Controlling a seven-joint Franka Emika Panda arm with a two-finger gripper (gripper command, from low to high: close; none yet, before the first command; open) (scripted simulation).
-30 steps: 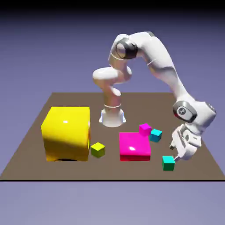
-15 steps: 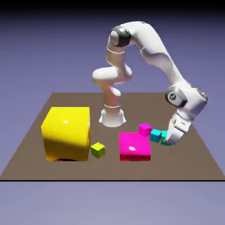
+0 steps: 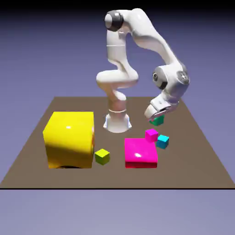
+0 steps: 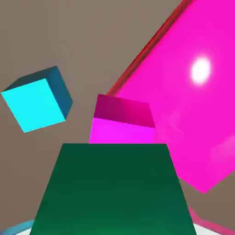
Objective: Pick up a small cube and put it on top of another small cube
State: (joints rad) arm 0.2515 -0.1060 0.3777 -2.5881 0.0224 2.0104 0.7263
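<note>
Above the counter (image 3: 87, 178) in the exterior view, the green cube (image 3: 157, 120), which half a second ago is beside the cyan cube (image 3: 163, 141), now hangs higher and farther back at the end effector (image 3: 156, 118), near the magenta cube (image 3: 151, 135). From the hand view, the end effector is closed on the green cube with the magenta cube partly hidden beyond it, so the pick looks done and stacking remains.
</note>
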